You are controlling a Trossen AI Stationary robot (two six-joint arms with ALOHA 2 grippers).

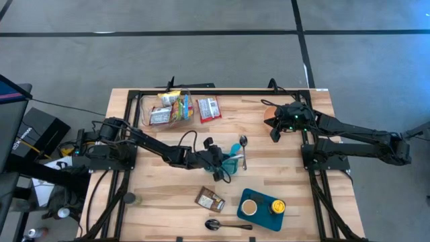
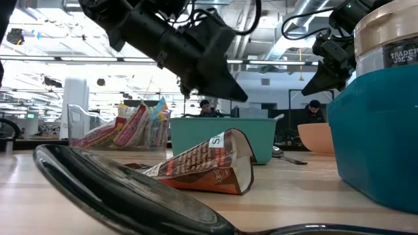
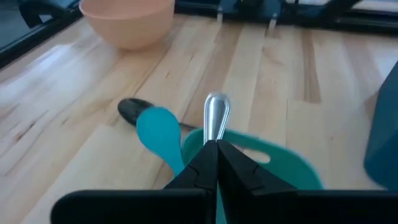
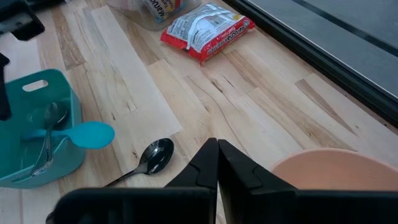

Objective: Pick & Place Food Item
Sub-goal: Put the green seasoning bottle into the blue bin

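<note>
Over pale wooden table planks [image 1: 282, 168], the left gripper [image 3: 216, 148] is shut and empty over a shiny metal utensil handle [image 3: 217, 116] in the teal plastic caddy [image 3: 283, 163], while the right gripper [image 4: 217, 151] hangs closed near the peach bowl [image 4: 336, 171].

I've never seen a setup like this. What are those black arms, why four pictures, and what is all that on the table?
Two robot arms work at a wooden table. One picture looks straight down, one sits at table height, and one camera rides on each wrist. The left gripper hangs shut over a teal bin holding utensils; it seems to hold nothing, though I can't be sure. The right gripper waits shut near a peach bowl. Also lying there: snack packets, a clear container, a brown packet, loose spoons, a blue tray.
</note>
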